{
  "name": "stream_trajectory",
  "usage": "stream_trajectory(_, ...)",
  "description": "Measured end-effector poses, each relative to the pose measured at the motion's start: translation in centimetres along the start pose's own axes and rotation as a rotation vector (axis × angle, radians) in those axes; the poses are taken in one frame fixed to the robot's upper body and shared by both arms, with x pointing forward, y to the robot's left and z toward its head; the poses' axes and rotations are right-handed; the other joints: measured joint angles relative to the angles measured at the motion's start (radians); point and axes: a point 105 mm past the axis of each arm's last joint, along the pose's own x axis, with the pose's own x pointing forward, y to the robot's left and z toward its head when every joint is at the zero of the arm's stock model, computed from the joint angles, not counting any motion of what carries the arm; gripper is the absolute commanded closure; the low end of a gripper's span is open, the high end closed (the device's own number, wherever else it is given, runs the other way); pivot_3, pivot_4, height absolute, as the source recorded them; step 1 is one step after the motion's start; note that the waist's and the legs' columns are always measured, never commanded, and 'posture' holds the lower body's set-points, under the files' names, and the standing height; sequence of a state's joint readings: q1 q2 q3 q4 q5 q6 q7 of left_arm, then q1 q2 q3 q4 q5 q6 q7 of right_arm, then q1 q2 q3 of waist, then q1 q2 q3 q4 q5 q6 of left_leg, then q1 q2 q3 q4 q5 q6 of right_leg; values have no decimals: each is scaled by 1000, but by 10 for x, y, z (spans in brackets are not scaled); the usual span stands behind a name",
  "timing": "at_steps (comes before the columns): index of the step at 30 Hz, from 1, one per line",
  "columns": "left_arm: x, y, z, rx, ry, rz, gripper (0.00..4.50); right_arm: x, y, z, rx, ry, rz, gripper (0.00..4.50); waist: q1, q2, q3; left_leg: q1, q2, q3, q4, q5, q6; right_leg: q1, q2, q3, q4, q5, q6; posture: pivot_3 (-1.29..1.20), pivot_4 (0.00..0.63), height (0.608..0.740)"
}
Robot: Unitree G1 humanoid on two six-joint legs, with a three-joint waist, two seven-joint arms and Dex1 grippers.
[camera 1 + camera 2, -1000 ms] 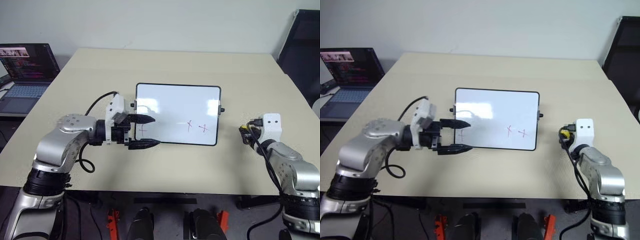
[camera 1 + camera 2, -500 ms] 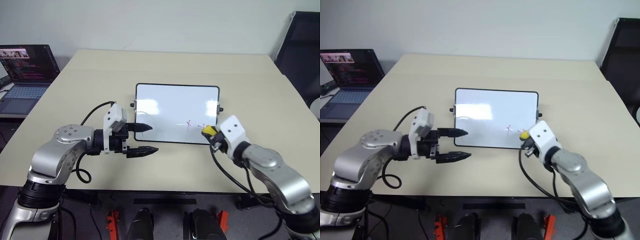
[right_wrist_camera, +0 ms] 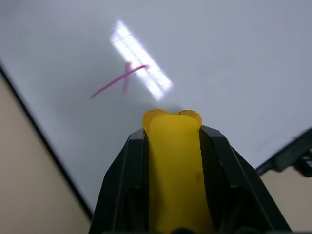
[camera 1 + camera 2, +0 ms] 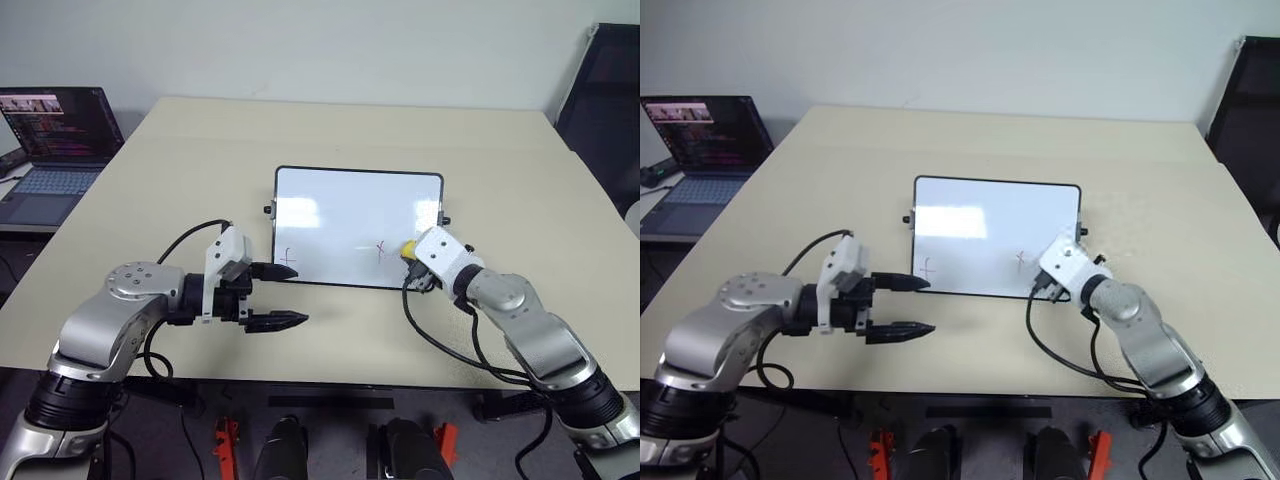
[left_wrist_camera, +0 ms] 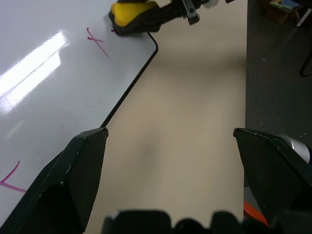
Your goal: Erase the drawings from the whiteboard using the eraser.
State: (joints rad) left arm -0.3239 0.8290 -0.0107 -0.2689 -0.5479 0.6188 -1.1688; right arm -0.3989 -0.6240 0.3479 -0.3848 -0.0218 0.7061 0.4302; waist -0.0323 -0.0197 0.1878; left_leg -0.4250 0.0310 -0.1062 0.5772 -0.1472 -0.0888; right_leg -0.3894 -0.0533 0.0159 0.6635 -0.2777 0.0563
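Setting: beige worktop (image 4: 330,130) against a pale wall; an open laptop (image 4: 50,140) sits at the upper left of the head view, a dark chair (image 4: 610,90) at the upper right.
Whiteboard: the whiteboard (image 4: 350,205) lies flat at the centre of the head view, long side toward the robot, with glare patches on its gloss.
Drawings: two red marks show, a cross (image 4: 287,257) near the board's lower-left corner and another cross (image 4: 380,247) right of centre along the lower edge.
Eraser: the yellow eraser (image 3: 176,165) is clamped between the right gripper (image 4: 418,258) jaws, at the board's lower right, just beside the second cross; contact with the surface cannot be told.
Left gripper: the left gripper (image 4: 280,296) hovers over bare worktop below the board's lower-left corner, jaws apart and empty.
Step in hand: probably starting the wipe on the right-hand cross.
Doing it well: judging by the tilt, flatten the eraser's dark underside onto the board, then sweep toward frame left across the whole cross with even pressure.
Risk: the board looks unrestrained and may slide; the left gripper could steady its frame.
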Motion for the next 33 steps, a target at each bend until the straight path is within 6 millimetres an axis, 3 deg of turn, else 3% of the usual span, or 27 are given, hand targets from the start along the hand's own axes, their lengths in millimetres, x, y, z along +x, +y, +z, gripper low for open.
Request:
stream_trajectory(3, 0, -1, -1, -3, -1, 1, 0, 1, 3, 0, -25, 3, 14, 3416, -1, 0, 0, 0, 0, 0, 0, 0, 0, 0, 0, 0, 0, 1, 0, 0, 150, 740)
stream_trajectory(8, 0, -1, -1, -2, 0, 0, 0, 6, -17, 8, -78, -24, -120, 3416, -1, 0, 0, 0, 0, 0, 0, 0, 0, 0, 0, 0, 0, 1, 0, 0, 150, 740)
stream_trajectory(11, 0, -2, 0, 0, 0, 0, 0, 5, -17, 7, -91, -16, -111, 3424, 0, 0, 0, 0, 0, 0, 0, 0, 0, 0, 0, 0, 0, 1, 0, 0, 150, 740)
stream_trajectory(19, 0, -2, 0, 0, 0, 5, 0, -7, 7, -16, -150, 74, 87, 3431, 0, -2, -1, 1, 0, 0, 1, 1, 1, 1, 0, 0, 0, 1, 0, 0, 150, 740)
stream_trajectory(23, 0, -2, 0, 1, 0, 5, 0, -1, -1, -11, -167, 48, 11, 3431, -1, -1, -1, 2, 0, 0, 1, 1, 1, 1, 0, 0, 1, 2, -1, 0, 150, 740)
stream_trajectory(27, 1, -2, 1, 5, 0, 3, 0, 1, -26, -3, -180, 29, -128, 3432, 0, -1, -1, 2, 0, 1, 1, 2, 2, 1, 0, 0, 1, 3, -1, 0, 150, 740)
stream_trajectory(33, 1, -3, 1, 6, -1, 1, 0, -7, -15, -14, -203, 78, -41, 3433, 1, -2, -1, 2, 0, 1, 1, 2, 2, 1, 0, 0, 0, 3, -1, 0, 150, 740)
